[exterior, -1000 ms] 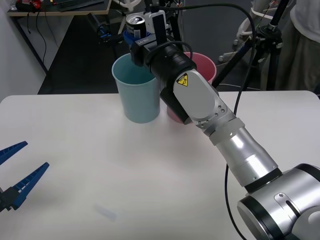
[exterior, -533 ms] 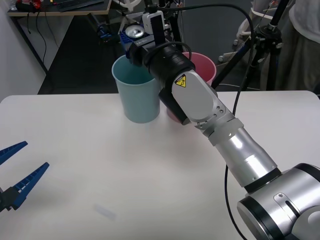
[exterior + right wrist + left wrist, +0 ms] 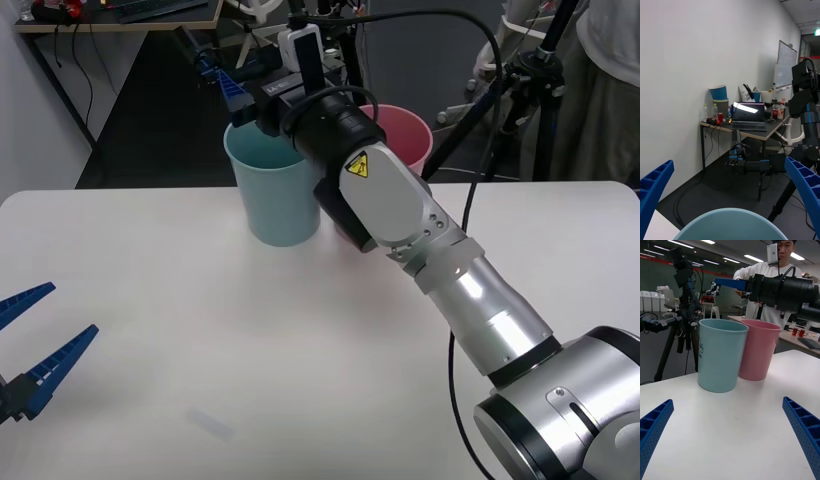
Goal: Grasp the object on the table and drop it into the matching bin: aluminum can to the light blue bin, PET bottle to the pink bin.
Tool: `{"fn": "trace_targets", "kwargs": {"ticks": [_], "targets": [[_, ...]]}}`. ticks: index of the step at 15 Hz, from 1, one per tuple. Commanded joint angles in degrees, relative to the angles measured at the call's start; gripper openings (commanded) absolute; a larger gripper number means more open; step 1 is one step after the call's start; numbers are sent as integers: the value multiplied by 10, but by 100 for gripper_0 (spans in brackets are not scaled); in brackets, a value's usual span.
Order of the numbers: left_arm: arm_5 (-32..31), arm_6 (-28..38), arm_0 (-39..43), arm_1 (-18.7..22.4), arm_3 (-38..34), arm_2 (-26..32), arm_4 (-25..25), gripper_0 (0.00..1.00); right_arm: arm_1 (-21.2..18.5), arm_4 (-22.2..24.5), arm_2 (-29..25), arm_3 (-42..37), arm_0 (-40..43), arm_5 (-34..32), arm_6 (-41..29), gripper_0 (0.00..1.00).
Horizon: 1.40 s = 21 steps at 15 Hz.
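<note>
Right hand (image 3: 232, 92) poised over blue bin (image 3: 272, 190), fingers spread and empty, placed for drop. Pink bin (image 3: 400, 128) beside. Left hand (image 3: 40, 340) released, idle above worktop (image 3: 200, 340).

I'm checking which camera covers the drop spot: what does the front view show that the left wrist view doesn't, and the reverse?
Front view alone: the left gripper from above, open, high over the near left of the table, and the right arm's silver lower segments. Left wrist view alone: the two bins side-on, full height, touching, and the left gripper's fingers up close. Both: the light blue bin, the pink bin beside it, and the right gripper, open above the light blue bin.
</note>
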Motion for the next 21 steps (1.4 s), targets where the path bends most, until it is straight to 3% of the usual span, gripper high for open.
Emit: {"fn": "trace_targets", "kwargs": {"ticks": [1,7,12,17,21], "targets": [[0,0,0,0,0,0,0,100,-3,-3,2,-19,11,-2,3,100],[0,0,0,0,0,0,0,100,-70,-18,46,-194,141,-6,1,100],[0,0,0,0,0,0,0,100,-156,-49,33,-380,290,-83,4,100],[0,0,0,0,0,0,0,100,-279,-255,-12,-482,418,-151,136,100],[0,0,0,0,0,0,0,100,-281,-375,-140,-498,509,-314,255,100]]}}
